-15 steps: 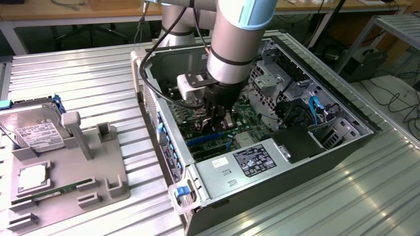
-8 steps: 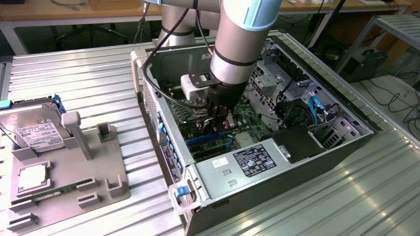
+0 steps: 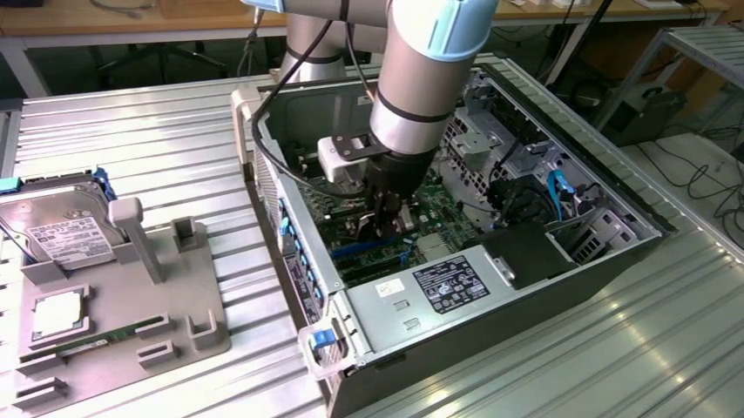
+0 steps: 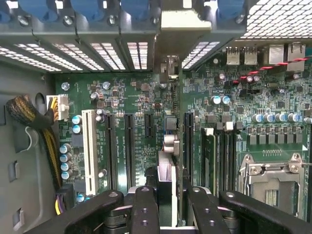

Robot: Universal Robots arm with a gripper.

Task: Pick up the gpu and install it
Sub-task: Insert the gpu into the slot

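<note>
Hand [image 4: 165,207] inside case [image 3: 605,187], clamped on upright gpu [image 4: 168,146], card edge-on above motherboard [image 4: 273,97] slots.

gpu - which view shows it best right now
The wrist view: the gpu stands edge-on between the fingers, its bracket up at the case's rear slots. In the exterior view the arm covers most of it, leaving a sliver.

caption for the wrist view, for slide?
Gripper holding the gpu edge-on above the motherboard slots inside the open PC case.

Lab workshop, ribbed metal bench [image 3: 152,157], open computer case [image 3: 605,218], wooden desks [image 3: 117,17]
</note>
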